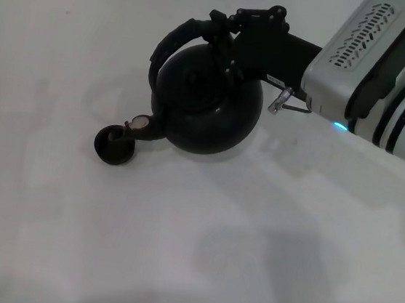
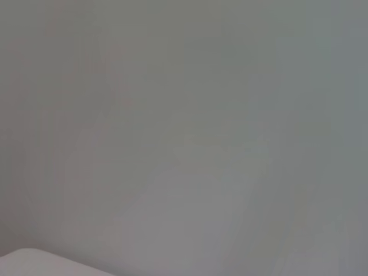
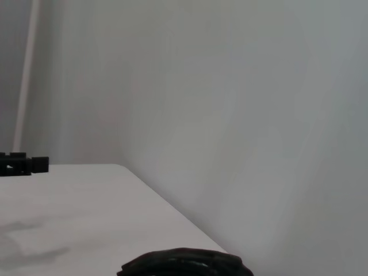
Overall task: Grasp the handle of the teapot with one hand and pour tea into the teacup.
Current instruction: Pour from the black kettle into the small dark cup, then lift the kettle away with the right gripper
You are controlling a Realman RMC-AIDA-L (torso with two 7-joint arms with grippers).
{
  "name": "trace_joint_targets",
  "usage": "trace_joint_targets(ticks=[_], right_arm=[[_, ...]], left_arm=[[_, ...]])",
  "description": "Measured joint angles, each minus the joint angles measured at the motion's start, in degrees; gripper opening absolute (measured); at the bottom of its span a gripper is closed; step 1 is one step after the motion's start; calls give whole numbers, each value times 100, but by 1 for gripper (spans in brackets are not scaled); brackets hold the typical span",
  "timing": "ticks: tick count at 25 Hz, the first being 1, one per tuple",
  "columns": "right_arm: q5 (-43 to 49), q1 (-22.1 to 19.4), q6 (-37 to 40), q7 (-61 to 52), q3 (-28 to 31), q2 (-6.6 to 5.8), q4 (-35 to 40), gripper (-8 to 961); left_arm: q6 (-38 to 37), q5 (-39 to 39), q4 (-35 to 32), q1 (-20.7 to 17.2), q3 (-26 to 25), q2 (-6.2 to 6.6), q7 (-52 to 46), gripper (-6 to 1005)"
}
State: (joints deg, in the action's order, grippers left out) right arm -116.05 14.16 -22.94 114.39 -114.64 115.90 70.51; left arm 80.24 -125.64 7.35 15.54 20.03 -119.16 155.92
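Observation:
The round black teapot (image 1: 204, 100) is tilted toward the left in the head view, its silver-capped spout (image 1: 141, 124) hanging right over the small dark teacup (image 1: 114, 146). My right gripper (image 1: 223, 33) is shut on the thick black arched handle (image 1: 173, 40) at the top of the pot, reaching in from the right. No tea can be made out. In the right wrist view only the top of the handle (image 3: 184, 263) shows at the lower edge. My left gripper's tip shows at the left edge of that view.
The white table (image 1: 192, 238) spreads all around the cup and pot. A wall (image 3: 230, 115) rises behind the table's far edge. The small black object (image 3: 23, 164) at the left edge of the right wrist view is my left gripper's tip.

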Motion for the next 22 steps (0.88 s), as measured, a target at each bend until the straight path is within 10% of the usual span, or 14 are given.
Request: trace_joint_targets(ticks=[22], right_arm=[[-23, 340, 851, 451, -647, 12, 81, 162]], left_arm=[[1, 5, 39, 28, 0, -11, -1, 876]])
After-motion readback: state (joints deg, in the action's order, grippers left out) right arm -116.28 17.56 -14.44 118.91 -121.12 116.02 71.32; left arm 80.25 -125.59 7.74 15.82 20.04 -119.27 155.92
